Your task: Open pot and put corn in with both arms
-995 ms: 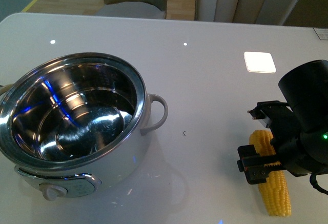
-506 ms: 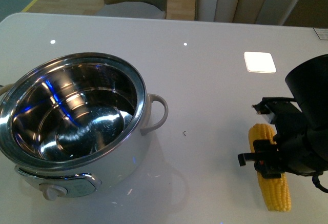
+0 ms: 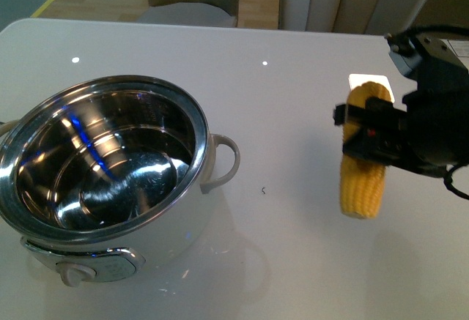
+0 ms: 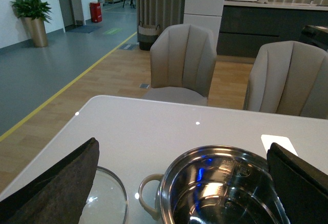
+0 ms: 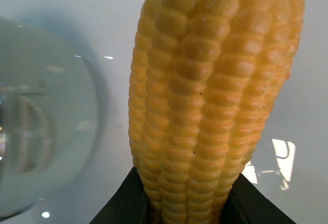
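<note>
The right gripper [image 3: 370,138] is pinching the corn [image 3: 361,184] up off the table [image 3: 293,100]; the left gripper [image 4: 183,144] is spread wide. Next, the corn is needing a carry to the right gripper's left, over the open pot [image 3: 199,140].

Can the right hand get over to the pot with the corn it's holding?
Probably yes. The right hand holds the corn up off the table, the pot is open, and only bare table lies between them. Whether the arm stretches that far is unclear.
</note>
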